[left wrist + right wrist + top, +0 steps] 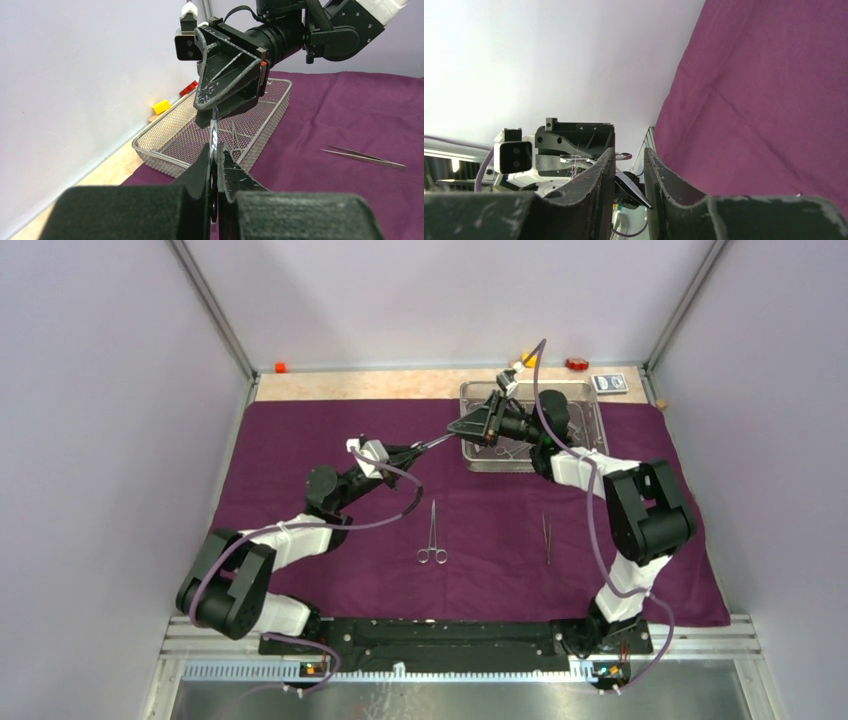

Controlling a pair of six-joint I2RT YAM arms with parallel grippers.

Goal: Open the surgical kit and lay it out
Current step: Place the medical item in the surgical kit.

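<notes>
The dark purple cloth (300, 440) lies spread flat, with the wire-mesh tray (600, 430) on its far right part. My left gripper (420, 448) is shut on a steel clamp (214, 135), holding it in the air beside the tray's (165, 160) left end. My right gripper (629, 155) faces it. The clamp's tip (631, 187) lies slanted in the narrow gap between the right gripper's fingers, and whether they grip it does not show. Another clamp (432, 532) and tweezers (547, 537) lie on the cloth in front. More instruments (234, 135) are in the tray.
A blue-white card packet (610, 382) sits behind the tray on the bare table strip. Red (576, 364), yellow (161, 106) and orange (281, 367) blocks stand along the back wall. Side walls close in the table left and right.
</notes>
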